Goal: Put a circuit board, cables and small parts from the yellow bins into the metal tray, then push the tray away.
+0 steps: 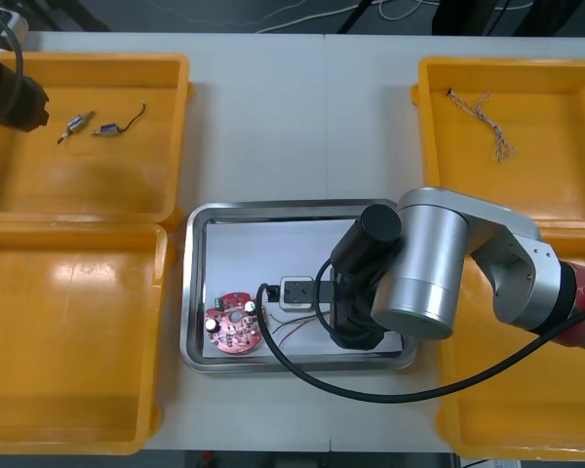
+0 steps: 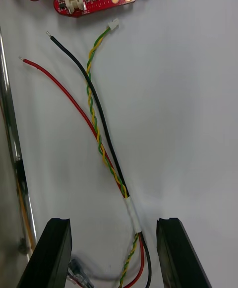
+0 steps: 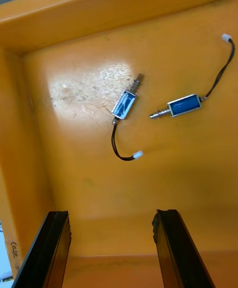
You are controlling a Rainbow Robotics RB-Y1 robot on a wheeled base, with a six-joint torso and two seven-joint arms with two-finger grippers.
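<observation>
Two open fingers on my left gripper (image 3: 111, 213), holding nothing, hanging over the far-left yellow bin (image 1: 78, 185) at 10 o'clock on the table. Beyond the fingers lie two small metal parts (image 1: 76, 123), set apart. The nearer part (image 3: 124, 104) sits straight out from the gap, long axis slanted, near square to my closing line. The other part (image 3: 184, 105) lies more along that line, so I judge it the worse pick. Thin black leads (image 3: 116, 146) trail from both; nothing blocks. My right gripper (image 2: 113, 221), fingers also apart and empty, sits low in the metal tray (image 1: 197, 292) at 6 o'clock. The cable bundle (image 2: 106, 154) lies loose between them, running toward the circuit board (image 1: 232, 329). Left arm is nearer the parts.
</observation>
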